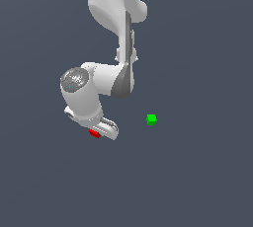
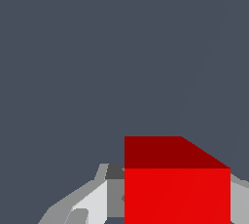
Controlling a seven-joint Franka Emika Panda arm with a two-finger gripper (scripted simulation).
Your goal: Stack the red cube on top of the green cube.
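Note:
The red cube [image 1: 94,133] peeks out from under the white hand at the exterior view's left, mostly covered by it. In the wrist view the red cube [image 2: 177,194] fills the space between the two fingers, with a grey finger [image 2: 115,194] against one side and the other finger at its opposite side. No gap shows on either side, so my gripper [image 1: 98,132] is shut on the red cube. The green cube [image 1: 151,119] sits alone on the floor, apart from the hand toward the exterior view's right. It is outside the wrist view.
The plain dark grey floor [image 1: 197,181] spreads all around both cubes. The white arm [image 1: 116,18] comes down from the top of the exterior view, bending over the hand.

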